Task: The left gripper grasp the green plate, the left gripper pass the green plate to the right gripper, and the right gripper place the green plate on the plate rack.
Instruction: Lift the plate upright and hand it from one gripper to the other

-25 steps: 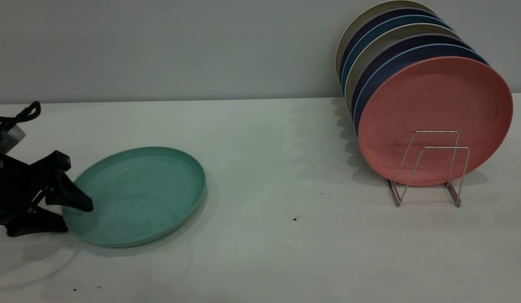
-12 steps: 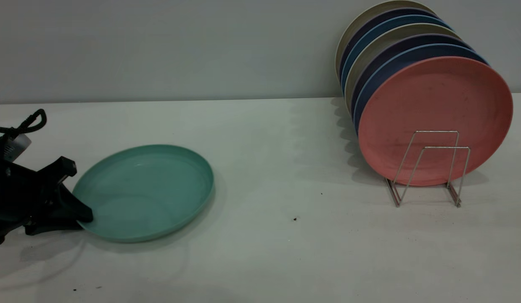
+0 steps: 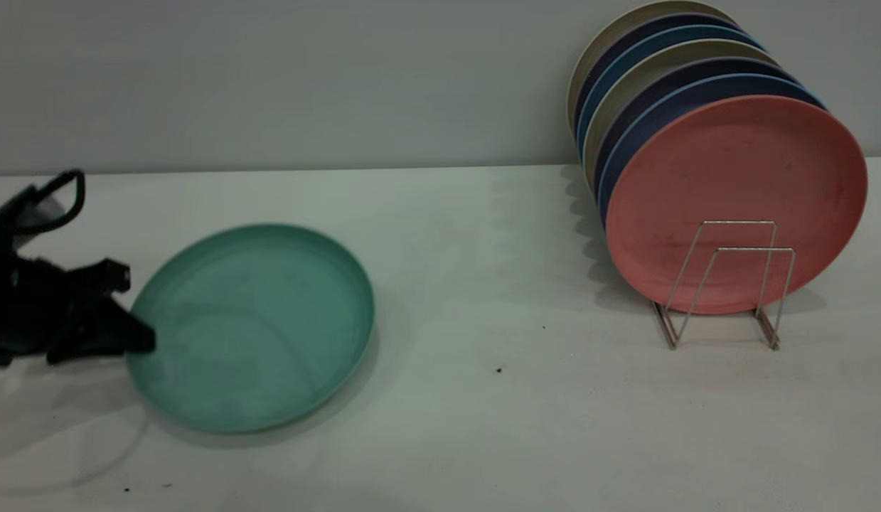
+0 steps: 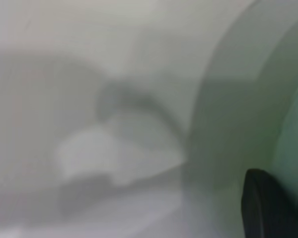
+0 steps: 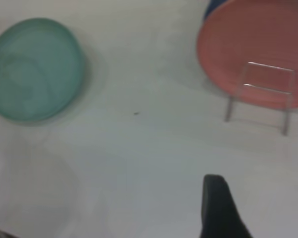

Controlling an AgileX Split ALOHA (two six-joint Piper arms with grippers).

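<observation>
The green plate (image 3: 252,327) hangs tilted just above the table at the exterior view's left, its face turned toward the camera. My left gripper (image 3: 138,340) is shut on the plate's left rim. In the left wrist view one dark finger (image 4: 265,208) lies against the pale green rim (image 4: 288,99). The right wrist view looks down from a distance on the green plate (image 5: 37,69) and the plate rack (image 5: 260,94). My right gripper (image 5: 260,198) is open, high above bare table, and out of the exterior view. The wire plate rack (image 3: 721,284) stands at the right.
Several plates stand on edge in the rack, a salmon-pink plate (image 3: 735,203) at the front with blue-rimmed and beige ones behind it. Two wire loops in front of the pink plate hold nothing. A grey wall runs along the table's back edge. Small dark specks (image 3: 498,370) dot the table.
The left gripper's fingers, first straddling the plate's rim, closed on it. Since then the plate has risen off the table and tilted up toward the camera.
</observation>
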